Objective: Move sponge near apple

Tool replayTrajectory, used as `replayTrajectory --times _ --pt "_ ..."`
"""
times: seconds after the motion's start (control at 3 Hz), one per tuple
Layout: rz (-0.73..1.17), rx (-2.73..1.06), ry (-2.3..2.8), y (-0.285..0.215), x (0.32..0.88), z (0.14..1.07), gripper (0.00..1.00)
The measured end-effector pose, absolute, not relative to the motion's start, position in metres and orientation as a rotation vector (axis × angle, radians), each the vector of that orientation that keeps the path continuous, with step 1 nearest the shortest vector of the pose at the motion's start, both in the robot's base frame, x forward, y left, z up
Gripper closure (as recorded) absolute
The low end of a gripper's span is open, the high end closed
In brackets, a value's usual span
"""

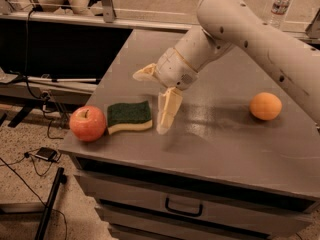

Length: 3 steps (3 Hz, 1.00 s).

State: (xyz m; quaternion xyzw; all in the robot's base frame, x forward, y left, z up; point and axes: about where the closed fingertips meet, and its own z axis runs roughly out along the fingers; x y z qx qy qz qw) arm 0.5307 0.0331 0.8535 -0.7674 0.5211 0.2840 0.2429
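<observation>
The sponge (129,116), dark green on top over pale yellow foam, lies flat on the grey table (225,149) near its front left corner. The red-pink apple (88,123) stands just left of it, almost touching. My gripper (152,101) hangs above the table just right of the sponge, open and empty. One cream finger (168,111) points down beside the sponge's right end, the other finger (145,73) sticks out to the left above it. Neither touches the sponge.
An orange round fruit (265,106) sits at the table's right side. A water bottle (279,6) stands at the far back right. The table has drawers (183,208) in front. Cables and a stand leg lie on the floor at the left.
</observation>
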Motion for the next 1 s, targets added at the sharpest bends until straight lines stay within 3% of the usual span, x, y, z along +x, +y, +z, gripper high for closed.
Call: replayTrajectory --times 1.0 --pt "0.734 -2.082 1.361 0.02 0.547 0.907 0.0"
